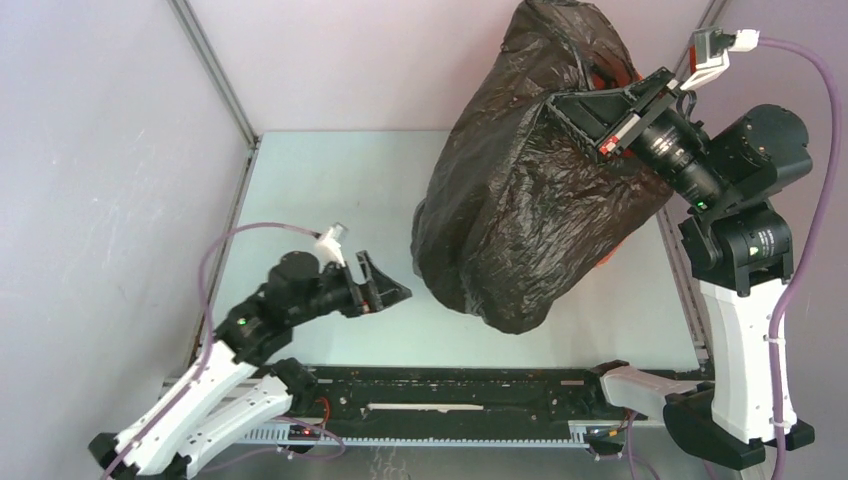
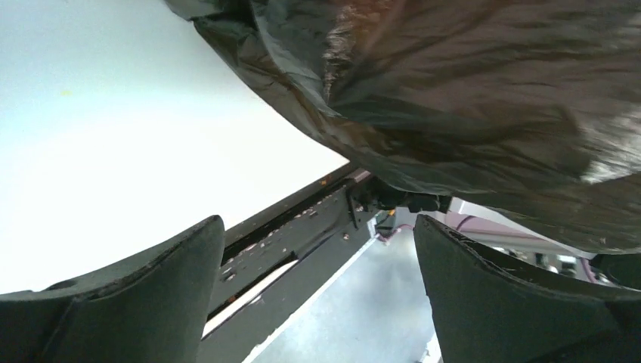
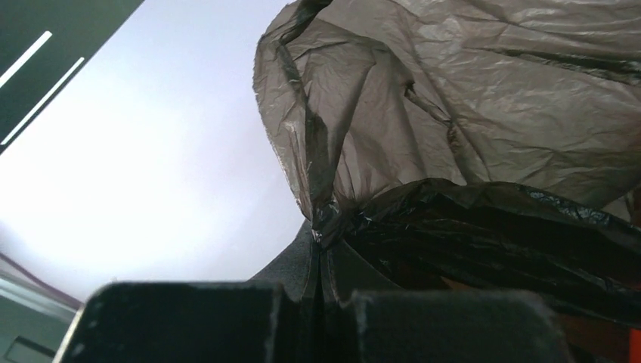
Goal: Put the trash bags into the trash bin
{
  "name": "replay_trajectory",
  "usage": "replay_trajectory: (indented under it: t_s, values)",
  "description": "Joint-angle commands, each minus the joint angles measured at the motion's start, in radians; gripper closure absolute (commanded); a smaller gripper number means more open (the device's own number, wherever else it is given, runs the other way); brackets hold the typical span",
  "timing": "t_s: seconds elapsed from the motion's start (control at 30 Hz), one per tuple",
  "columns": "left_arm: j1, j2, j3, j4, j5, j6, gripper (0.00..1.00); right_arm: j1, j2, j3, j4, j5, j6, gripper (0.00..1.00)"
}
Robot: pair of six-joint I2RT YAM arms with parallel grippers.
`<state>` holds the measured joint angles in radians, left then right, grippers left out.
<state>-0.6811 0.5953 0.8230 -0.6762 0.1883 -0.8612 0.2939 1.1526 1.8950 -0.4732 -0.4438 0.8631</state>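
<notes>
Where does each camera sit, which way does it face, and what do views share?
Top external: above and behind the bases, looking down at the table; both arms show, left tool open, right tool raised and shut on the trash bag.
Left wrist: on the left arm, facing the bag's underside and the near rail between its own open fingers.
Right wrist: on the right arm, facing bag plastic pinched in its shut fingers.
Shared: all three see the bag; top and right wrist glimpse the orange trash bin.

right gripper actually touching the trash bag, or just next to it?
Touching. The right wrist view shows the right gripper shut on a bunched fold of the trash bag, with the plastic pinched tight in its grip.
</notes>
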Motion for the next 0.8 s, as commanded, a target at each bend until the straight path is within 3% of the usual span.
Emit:
replay_trajectory:
  t_s: [0.0, 0.1, 0.37, 0.43, 0.53, 0.63, 0.67, 0.77]
  values:
    - [-0.009, 0.011, -0.218, 0.678, 0.208, -0.177, 0.00, -0.022, -0.013, 0.055, 0.036, -0.061, 0.063, 1.00]
    - [-0.058, 0.123, -0.244, 0.930, 0.237, -0.200, 0.00, -0.030, -0.018, 0.067, 0.030, -0.070, 0.086, 1.00]
    - [-0.189, 0.498, 0.016, 1.063, 0.228, -0.099, 0.02, -0.032, -0.025, 0.081, 0.086, -0.103, 0.210, 1.00]
    - [-0.189, 0.512, 0.044, 1.038, 0.150, -0.072, 0.21, -0.033, -0.028, 0.095, 0.099, -0.101, 0.224, 1.00]
    - [-0.187, 0.449, 0.072, 0.917, 0.012, -0.030, 0.61, -0.034, -0.024, 0.142, 0.081, -0.104, 0.224, 1.00]
    - [-0.187, 0.364, 0.128, 0.813, -0.069, 0.034, 0.90, -0.035, -0.029, 0.158, 0.084, -0.114, 0.231, 1.00]
    - [-0.187, 0.333, 0.157, 0.771, -0.100, 0.064, 0.97, -0.036, -0.036, 0.155, 0.091, -0.115, 0.234, 1.00]
    - [-0.187, 0.268, 0.278, 0.641, -0.213, 0.143, 1.00, -0.036, -0.055, 0.151, 0.125, -0.122, 0.234, 1.00]
